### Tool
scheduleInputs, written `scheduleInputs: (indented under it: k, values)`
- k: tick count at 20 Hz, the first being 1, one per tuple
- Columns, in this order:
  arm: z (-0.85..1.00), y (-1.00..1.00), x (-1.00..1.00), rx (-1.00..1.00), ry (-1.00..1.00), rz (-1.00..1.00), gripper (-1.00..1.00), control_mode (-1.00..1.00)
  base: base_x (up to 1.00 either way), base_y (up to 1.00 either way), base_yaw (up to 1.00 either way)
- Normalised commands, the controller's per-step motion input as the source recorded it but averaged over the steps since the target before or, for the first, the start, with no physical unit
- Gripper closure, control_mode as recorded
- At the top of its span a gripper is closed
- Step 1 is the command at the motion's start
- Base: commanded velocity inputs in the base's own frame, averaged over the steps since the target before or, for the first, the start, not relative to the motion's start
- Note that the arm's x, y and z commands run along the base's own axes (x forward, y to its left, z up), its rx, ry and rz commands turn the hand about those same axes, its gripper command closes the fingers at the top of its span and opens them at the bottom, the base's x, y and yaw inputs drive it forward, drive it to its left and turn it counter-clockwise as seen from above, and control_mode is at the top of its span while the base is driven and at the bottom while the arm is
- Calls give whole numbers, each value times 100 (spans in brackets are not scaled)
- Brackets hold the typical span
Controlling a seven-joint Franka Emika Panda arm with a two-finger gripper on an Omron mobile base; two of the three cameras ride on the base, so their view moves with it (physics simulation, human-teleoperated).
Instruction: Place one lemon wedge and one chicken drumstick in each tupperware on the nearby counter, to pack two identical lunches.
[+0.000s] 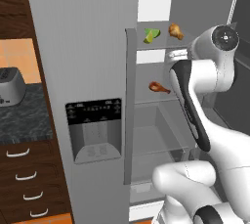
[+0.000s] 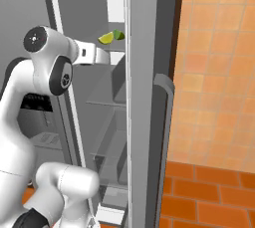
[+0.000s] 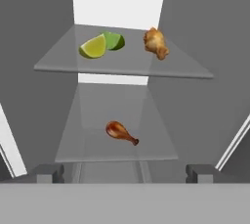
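Note:
Inside the open fridge, a yellow lemon wedge [image 3: 93,47] and a greener wedge [image 3: 114,40] lie side by side on the upper glass shelf, with a pale orange-brown drumstick [image 3: 156,42] to their right. A darker drumstick [image 3: 120,132] lies on the shelf below. The left base view has the wedges [image 1: 151,35], the upper drumstick [image 1: 176,31] and the lower drumstick [image 1: 158,87]. My gripper [image 3: 125,174] is open and holds nothing; it points into the fridge, well short of the food. The marbled counter [image 1: 24,115] is at the left. The grey trays are below the lower shelf.
The closed left fridge door with its dispenser panel [image 1: 95,130] stands between the counter and the open compartment. A silver toaster [image 1: 10,87] sits on the counter above dark drawers [image 1: 24,179]. The open right door [image 2: 149,97] edges the orange tiled wall [image 2: 219,72].

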Motion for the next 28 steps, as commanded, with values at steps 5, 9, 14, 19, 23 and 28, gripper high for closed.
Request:
scheduleInputs:
  k: [5, 9, 14, 19, 23, 28]
  values:
    - [8, -15, 7, -3, 0, -5, -100, -100, 0, 0, 0]
    - [4, -14, 0, -8, 0, 0, -100, -100, 0, 0, 0]
    - [8, -4, 14, -5, 2, 0, -100, -100, 0, 0, 0]
    - [26, -12, 26, 0, 3, 0, -100, -100, 0, 0, 0]
    - [30, -13, 29, 1, 5, 0, -100, -100, 0, 0, 0]
    - [6, -25, 29, 2, 7, 3, -100, -100, 0, 0, 0]
